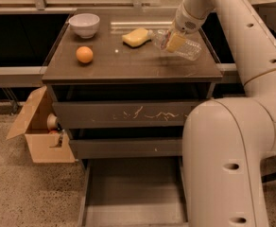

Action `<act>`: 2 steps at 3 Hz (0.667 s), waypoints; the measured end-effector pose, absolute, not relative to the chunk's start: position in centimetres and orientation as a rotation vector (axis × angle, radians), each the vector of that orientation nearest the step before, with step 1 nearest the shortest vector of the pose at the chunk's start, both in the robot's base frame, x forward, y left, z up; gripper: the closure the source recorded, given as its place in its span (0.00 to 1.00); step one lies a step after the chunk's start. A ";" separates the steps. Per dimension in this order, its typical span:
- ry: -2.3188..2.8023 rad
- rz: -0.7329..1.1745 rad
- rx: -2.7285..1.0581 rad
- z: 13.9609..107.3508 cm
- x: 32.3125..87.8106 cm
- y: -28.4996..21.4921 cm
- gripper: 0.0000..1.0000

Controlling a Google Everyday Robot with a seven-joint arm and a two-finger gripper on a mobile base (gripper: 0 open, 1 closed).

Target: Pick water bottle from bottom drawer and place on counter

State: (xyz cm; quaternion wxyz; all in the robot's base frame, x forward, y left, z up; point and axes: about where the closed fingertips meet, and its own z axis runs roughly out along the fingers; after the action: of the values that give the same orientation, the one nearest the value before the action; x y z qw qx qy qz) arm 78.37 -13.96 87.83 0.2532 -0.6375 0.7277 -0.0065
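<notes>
The water bottle (pixel 189 48), clear and crinkled, lies tilted at the back right of the counter (pixel 128 63), with its cap end pointing left toward a sponge. My gripper (pixel 175 40) reaches down from the upper right, its yellowish fingers (pixel 176 42) opening around the bottle's middle. I cannot tell whether the bottle rests on the counter or hangs just above it. The bottom drawer (pixel 133 193) stands pulled out below, and the part of its grey floor that shows is bare.
On the counter are a white bowl (pixel 84 24) at the back left, an orange (pixel 84 55) in front of it and a yellow sponge (pixel 135 37) left of the bottle. A cardboard box (pixel 38 134) sits on the floor at left. My arm's bulky links (pixel 228 164) hide the right side.
</notes>
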 end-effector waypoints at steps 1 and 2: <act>2.008 0.044 -1.696 86.5 78.9 -14.0 0.50; 2.007 0.098 -1.664 85.5 79.6 -13.7 0.19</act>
State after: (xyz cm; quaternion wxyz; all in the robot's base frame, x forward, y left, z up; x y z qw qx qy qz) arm 79.57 -13.74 85.48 0.2633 -0.6154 0.7420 0.0363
